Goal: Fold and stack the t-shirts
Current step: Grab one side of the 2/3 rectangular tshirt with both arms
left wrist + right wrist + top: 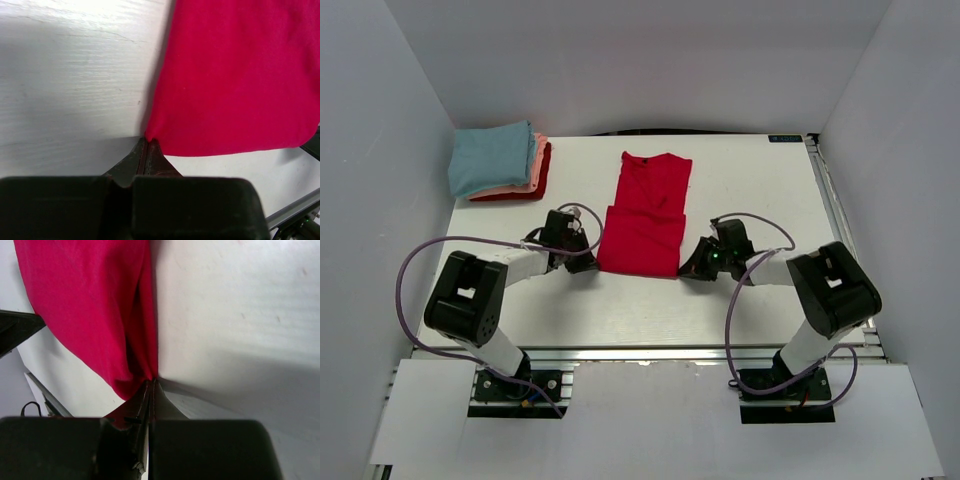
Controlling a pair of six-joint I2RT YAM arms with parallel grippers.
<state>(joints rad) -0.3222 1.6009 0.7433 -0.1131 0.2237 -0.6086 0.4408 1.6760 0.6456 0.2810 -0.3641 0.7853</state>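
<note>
Red shirt [642, 225] corners pinched by left gripper [594, 267] and right gripper [686, 272].

Half-folded red shirt [642, 228] between left claw [590, 262] and right claw [687, 269]

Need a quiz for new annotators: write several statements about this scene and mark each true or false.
1. The left pincer and right pincer each pinch a near corner of the red shirt. True.
2. The stack has red on top. False: light blue tops it, red is lowest.
3. The stack sits at the table's far left. True.
4. The red shirt lies on the stack. False: it lies mid-table, apart from it.
</note>
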